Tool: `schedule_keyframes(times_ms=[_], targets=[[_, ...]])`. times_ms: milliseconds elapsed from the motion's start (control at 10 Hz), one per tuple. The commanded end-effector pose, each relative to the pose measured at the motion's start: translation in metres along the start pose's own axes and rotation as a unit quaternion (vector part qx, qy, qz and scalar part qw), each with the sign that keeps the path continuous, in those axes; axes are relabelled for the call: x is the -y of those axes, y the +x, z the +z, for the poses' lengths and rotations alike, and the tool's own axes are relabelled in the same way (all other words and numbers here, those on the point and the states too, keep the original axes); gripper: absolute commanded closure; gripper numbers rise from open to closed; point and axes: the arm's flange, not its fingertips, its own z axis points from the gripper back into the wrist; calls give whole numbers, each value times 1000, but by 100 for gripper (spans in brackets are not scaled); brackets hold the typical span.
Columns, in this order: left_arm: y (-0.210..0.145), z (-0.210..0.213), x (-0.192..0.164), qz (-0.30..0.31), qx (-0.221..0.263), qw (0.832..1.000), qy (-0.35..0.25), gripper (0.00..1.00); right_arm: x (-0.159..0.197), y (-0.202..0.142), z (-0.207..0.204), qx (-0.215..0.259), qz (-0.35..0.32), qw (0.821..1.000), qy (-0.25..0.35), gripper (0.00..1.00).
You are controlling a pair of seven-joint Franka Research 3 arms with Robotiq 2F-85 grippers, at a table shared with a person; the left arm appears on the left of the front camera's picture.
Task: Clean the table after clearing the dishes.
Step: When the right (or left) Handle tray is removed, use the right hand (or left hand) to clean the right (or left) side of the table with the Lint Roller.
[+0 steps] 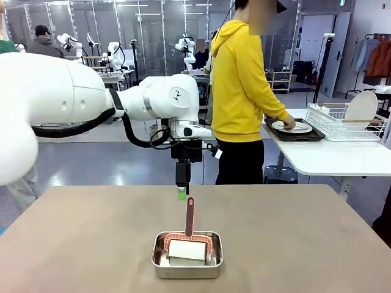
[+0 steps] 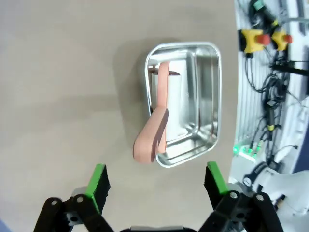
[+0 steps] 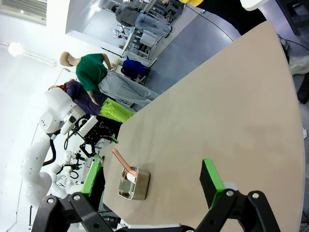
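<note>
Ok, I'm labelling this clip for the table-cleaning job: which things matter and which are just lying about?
Job: the table; pink-handled roller in the steel pan; left gripper, open near its handle; tray and plate under the person's hand.
Lying about: wire rack; white side table.

Reading the front view as a dial centred on the table (image 1: 293,232), the pan (image 1: 187,270) sits on the top toward 6 o'clock, near the robot's edge. A handled tool (image 1: 190,217) lies in the pan, its head inside and its handle rising over the rim at the pan's 12 o'clock. The left gripper (image 1: 181,194) hangs above the table just behind that handle. A person (image 1: 241,91) stands beyond the far edge at 1 o'clock. A smaller table (image 1: 330,159) lies at 2 o'clock, behind the large one. On it, a tray (image 1: 305,137) carries a plate (image 1: 303,127), with the person's hand (image 1: 287,124) on the plate. A wire rack (image 1: 342,125) stands at the tray's 3 o'clock.
</note>
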Motion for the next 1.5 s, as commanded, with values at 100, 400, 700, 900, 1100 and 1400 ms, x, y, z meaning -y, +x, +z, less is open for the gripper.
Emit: schedule_keyframes(times_ms=[100, 400, 700, 900, 1100, 1400], targets=[[14, -12, -10, -19, -28, 999, -30, 0, -3, -1, 2, -4, 2, 1000, 1, 0], [19, -36, -2, -7, -44, 999, -28, 0, -3, -1, 2, -4, 2, 1000, 1, 0], [19, -59, 15, 3, -44, 999, -20, 0, -3, -1, 2, -4, 2, 1000, 1, 0], [17, -67, 17, 10, -48, 999, -21, 11, -3, -1, 2, -4, 2, 1000, 1, 0], [19, -70, 20, -4, -38, 999, -30, 39, -3, -1, 2, -4, 2, 1000, 1, 0], [18, -69, 17, 9, -40, 999, -26, 100, -3, -1, 2, -4, 2, 1000, 1, 0]])
